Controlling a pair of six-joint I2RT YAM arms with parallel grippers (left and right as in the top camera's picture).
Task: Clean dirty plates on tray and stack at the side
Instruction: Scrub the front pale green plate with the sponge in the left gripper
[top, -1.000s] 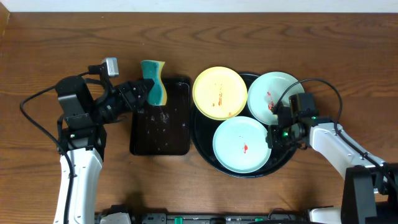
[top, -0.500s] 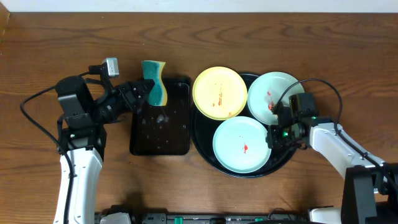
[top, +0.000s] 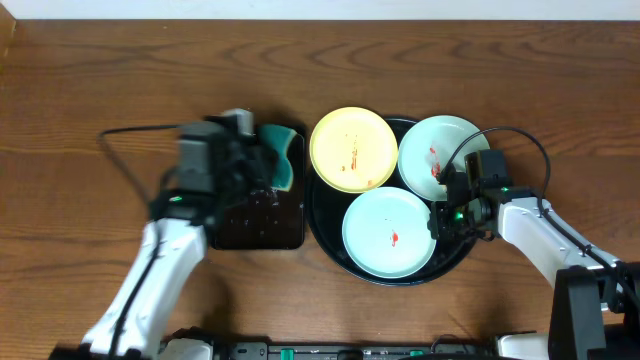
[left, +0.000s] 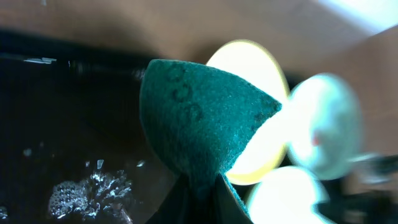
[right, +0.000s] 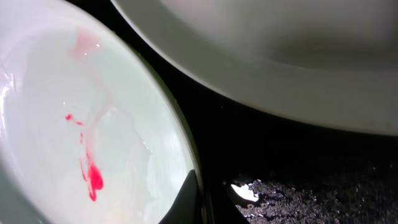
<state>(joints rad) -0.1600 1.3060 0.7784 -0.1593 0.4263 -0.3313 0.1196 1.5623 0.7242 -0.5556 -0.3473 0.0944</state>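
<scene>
Sponge (left: 199, 112), green side showing, is pinched in the left pincer (left: 202, 193) above the far right corner of the oblong tray (top: 260, 225), which holds foamy water. Just to its right on the desk (top: 100, 80) sits the round tray (top: 330, 250). It carries a yellow plate (top: 353, 149) at back left, a mint back plate (top: 440, 150) smeared red, and a mint front plate (top: 388, 232) with a red spot. The right pincer (right: 200, 202) pinches the front plate's right rim.
</scene>
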